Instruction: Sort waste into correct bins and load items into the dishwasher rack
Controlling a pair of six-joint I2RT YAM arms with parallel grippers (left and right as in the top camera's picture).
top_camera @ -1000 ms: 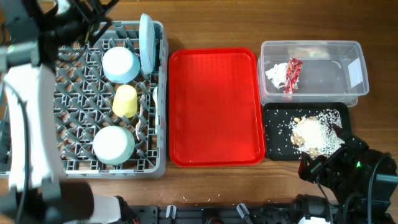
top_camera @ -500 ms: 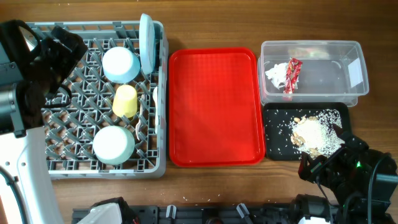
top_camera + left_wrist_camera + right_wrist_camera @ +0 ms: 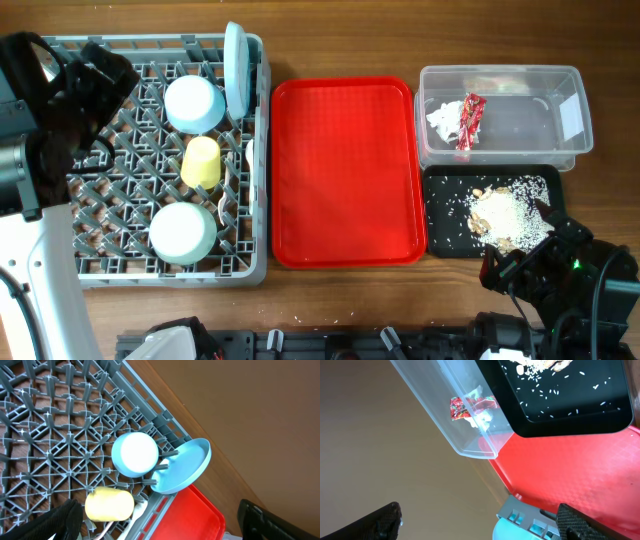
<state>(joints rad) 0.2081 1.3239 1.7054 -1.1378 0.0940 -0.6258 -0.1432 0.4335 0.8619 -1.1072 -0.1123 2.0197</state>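
Left end effector (image 3: pixel 160 521) and right end effector (image 3: pixel 483 521) gape; tub (image 3: pixel 572 112) holds wrapper (image 3: pixel 470 120), black tray (image 3: pixel 440 236) rice (image 3: pixel 505 215).

Dishwasher rack (image 3: pixel 120 170) left edge under left arm (image 3: pixel 40 250); white utensil (image 3: pixel 139 509) largely out of sight inside.

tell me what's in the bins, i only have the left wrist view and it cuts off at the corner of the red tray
Observer: The clear tub holds the crumpled napkin and the red wrapper.
Operator: and the rice scraps
Observer: The rice scraps lie in the black tray, heaped toward its right side.
Operator: any dish in the rack outside my view
Observer: Yes, a second light blue bowl sits in the rack, beyond the yellow cup on the side nearest the arms' bases.
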